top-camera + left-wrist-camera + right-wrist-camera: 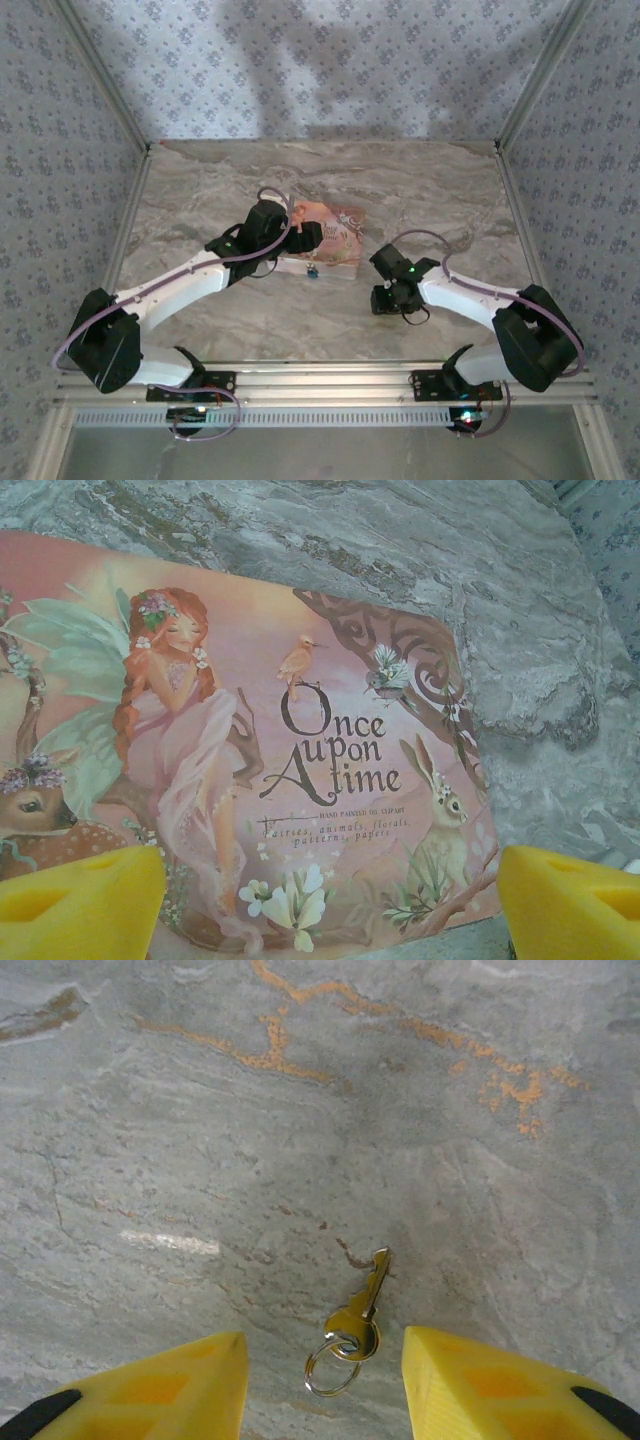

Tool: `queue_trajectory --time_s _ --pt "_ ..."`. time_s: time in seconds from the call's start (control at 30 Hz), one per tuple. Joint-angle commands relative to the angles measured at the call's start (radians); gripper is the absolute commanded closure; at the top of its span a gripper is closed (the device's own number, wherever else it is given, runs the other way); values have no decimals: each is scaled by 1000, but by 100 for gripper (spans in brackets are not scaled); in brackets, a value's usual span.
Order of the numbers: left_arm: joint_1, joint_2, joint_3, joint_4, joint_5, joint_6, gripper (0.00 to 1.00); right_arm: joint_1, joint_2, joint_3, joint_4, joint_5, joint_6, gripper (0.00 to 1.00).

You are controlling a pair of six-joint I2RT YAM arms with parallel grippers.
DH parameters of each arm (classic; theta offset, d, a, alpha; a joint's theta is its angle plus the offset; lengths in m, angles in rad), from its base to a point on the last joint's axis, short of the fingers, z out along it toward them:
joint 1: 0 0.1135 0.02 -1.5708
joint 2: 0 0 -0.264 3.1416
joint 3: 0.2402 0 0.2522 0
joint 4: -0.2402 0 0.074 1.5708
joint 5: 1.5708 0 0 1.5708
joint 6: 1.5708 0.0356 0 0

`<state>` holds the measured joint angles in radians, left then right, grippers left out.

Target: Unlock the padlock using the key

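Right wrist view: key (362, 1305) flat on table (300, 1110) between fingers (160, 1380) of right gripper (322, 1338).

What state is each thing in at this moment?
box: lying flat on the table, picture side up.
padlock: at the box's near edge; locked or not, too small to tell.
key: flat on the table, ring attached, ungripped.
left gripper: jaws wide apart, empty, over the box.
right gripper: jaws apart either side of the key, not touching it.
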<state>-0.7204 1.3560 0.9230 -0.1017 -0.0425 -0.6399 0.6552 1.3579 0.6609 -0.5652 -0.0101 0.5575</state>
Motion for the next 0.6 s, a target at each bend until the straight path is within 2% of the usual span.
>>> queue_trajectory --time_s 0.0,0.33,0.57 --pt "0 -21 32 2 -14 3 14 7 12 15 -24 24 1 57" --pt "0 -29 37 -8 -19 7 13 9 12 7 -30 26 8 68" --pt "0 -31 39 -13 -21 8 13 10 11 1 -32 36 10 68"
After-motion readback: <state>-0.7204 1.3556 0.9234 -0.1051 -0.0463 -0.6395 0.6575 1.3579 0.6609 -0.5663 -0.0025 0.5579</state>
